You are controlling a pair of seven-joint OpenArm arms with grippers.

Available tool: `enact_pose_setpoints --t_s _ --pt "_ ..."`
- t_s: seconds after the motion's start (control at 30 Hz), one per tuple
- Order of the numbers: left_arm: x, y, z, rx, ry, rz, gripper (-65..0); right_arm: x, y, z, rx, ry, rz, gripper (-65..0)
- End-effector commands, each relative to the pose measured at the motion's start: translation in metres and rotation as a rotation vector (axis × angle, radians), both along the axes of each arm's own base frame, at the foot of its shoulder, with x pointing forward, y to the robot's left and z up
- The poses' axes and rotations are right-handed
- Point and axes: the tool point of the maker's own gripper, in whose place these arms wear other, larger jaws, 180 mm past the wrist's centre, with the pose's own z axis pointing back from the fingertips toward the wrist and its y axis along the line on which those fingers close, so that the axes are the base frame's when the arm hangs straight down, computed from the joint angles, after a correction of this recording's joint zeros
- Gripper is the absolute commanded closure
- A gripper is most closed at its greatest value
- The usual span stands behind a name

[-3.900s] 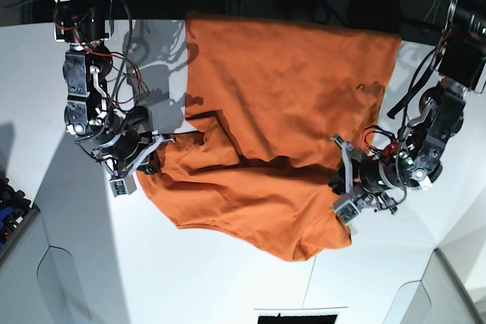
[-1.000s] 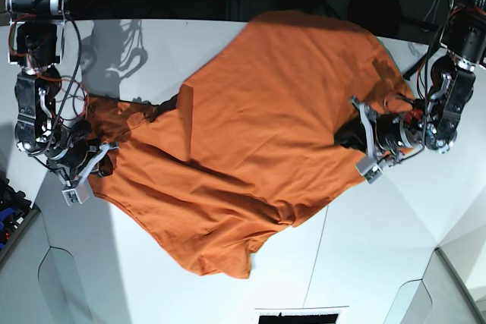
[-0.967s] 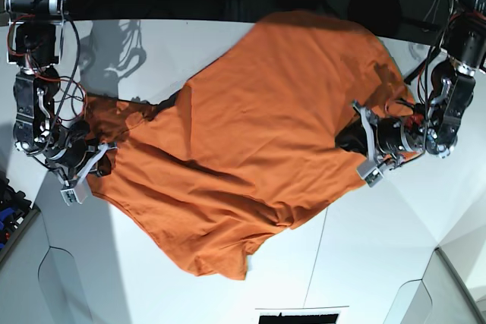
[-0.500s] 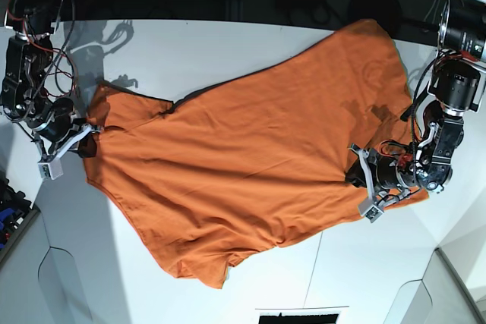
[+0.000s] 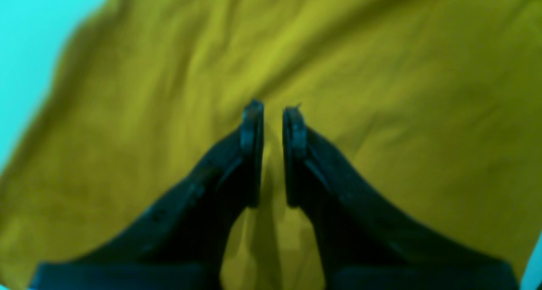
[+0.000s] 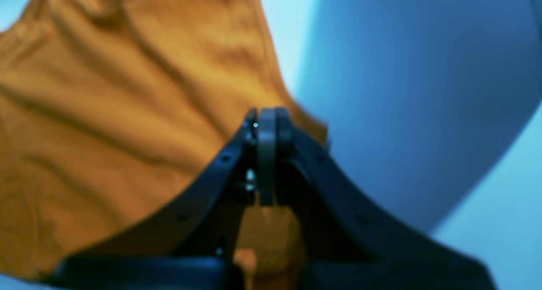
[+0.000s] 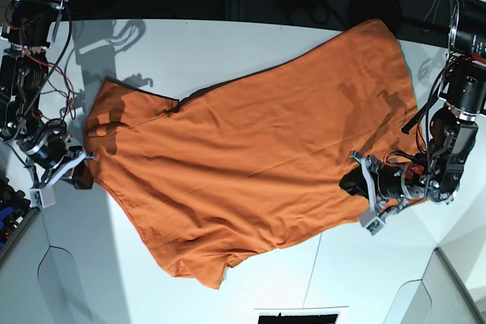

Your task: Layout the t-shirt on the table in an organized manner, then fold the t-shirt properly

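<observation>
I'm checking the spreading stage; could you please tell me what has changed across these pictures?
The burnt-orange cotton t-shirt, bunched earlier, now lies stretched far flatter across the white table. The right gripper pulled its edge outward; the left gripper stayed about where it was. Both stay clamped on cloth.

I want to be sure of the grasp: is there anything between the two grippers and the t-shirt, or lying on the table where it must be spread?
Nothing visible. The right gripper is shut on the t-shirt, and cloth sits between the left gripper's nearly closed fingers. The bare table around the shirt holds no objects.
</observation>
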Motion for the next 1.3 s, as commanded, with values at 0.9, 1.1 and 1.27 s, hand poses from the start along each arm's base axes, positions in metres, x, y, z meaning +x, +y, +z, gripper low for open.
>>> enact_pose_setpoints --t_s 0.9,1.1,1.27 --pt "-0.016 0.009 -0.013 0.029 0.029 -0.005 -11.5 -0.079 0.027 -0.068 -0.127 0.186 0.124 0.0" --pt "-0.016 0.009 -0.012 0.028 0.026 -0.005 -11.5 -0.080 0.027 -0.042 -0.147 0.110 0.113 0.0" --pt "-0.012 0.012 -0.008 0.025 0.011 0.000 -11.5 -0.047 0.018 -0.004 -0.144 -0.006 0.066 0.0"
